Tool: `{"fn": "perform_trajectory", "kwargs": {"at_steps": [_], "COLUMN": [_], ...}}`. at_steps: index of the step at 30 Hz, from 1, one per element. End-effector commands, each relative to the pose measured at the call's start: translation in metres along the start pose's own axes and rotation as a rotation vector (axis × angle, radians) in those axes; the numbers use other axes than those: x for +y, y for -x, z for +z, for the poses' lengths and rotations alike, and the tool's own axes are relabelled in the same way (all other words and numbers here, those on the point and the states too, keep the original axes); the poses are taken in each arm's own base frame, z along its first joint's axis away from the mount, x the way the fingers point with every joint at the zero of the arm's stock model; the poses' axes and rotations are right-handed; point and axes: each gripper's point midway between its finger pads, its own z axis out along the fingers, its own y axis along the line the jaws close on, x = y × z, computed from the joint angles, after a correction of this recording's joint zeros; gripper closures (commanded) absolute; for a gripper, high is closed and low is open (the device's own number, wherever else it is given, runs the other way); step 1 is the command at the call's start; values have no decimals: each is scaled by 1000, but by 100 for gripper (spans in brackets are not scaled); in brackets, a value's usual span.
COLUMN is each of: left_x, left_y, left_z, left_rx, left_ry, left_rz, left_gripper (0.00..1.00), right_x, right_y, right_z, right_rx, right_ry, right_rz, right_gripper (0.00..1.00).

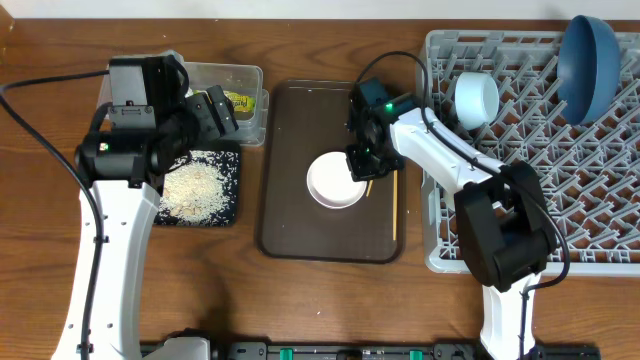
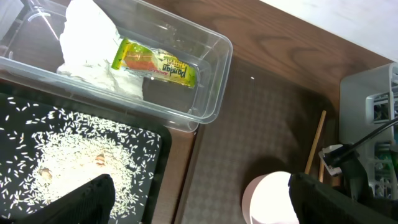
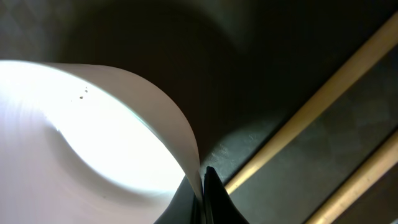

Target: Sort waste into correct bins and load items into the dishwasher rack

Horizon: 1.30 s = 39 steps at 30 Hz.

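Observation:
A white bowl (image 1: 335, 180) sits on the brown serving tray (image 1: 290, 220). My right gripper (image 1: 362, 165) is shut on its right rim; in the right wrist view the thin rim (image 3: 186, 137) runs down between the closed fingertips (image 3: 204, 177). Two chopsticks (image 3: 311, 106) lie on the tray just beside the bowl. My left gripper (image 1: 212, 112) hangs open and empty above the black tray's edge, its fingers (image 2: 81, 199) wide apart. The clear tub (image 2: 211, 93) holds the napkin (image 2: 87, 43) and the wrapper (image 2: 155, 62). Rice scraps (image 2: 74, 155) lie in the black tray (image 2: 158, 155).
The grey dishwasher rack (image 1: 560, 200) fills the right side, with a dark blue dish (image 1: 592, 60) standing at its far corner and a light blue bowl (image 1: 477, 97) on its side near the left edge. My right arm reaches across from the rack to the serving tray.

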Motion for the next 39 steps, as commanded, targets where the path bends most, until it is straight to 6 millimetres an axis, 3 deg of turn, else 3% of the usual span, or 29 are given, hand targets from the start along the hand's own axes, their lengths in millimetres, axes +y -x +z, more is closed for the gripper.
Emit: {"fn": "perform_trajectory", "kwargs": {"at_steps": [1,4,7,10,14,19,21,24,27,31,36,39], "left_x": [3,2,3,2,3,2,3,2,3,2,3,2], "left_y": [1,0,1,0,1,0,0,0,1,0,1,0], "left_z": [1,1,1,1,1,1,1,1,1,1,1,1], "left_rx": [1,1,1,1,1,1,1,1,1,1,1,1], "left_ry": [9,9,9,9,9,9,9,9,9,9,9,9], "left_rz": [-2,-2,-2,-2,-2,-2,-2,-1,-2,-2,-2,-2], "left_gripper": [8,7,7,7,7,6,7,6,6,6,6,6], "right_x": [-1,0,-1,-8,-41,-110,-144,-180,-204,-224,-241,-248], "right_y": [-4,2,14,28,29,-4,-33,-75,-104,-121,-111,-97], "right_z": [8,-1,-28,-77,-159,-262,-300,-335,-353,-357,-355,-342], "right_rx": [11,-18,-80,-188,-364,-582,-650,-694,-675,-594,-493,-381], "right_ry": [-16,-9,4,8,-88,-344,-501,-698,-863,-1064,-1286,-1358], "right_rz": [-5,-1,6,23,80,268,400,566,647,644,578,477], "right_gripper": [99,99,99,99,99,99,99,99,99,99,99,99]}}
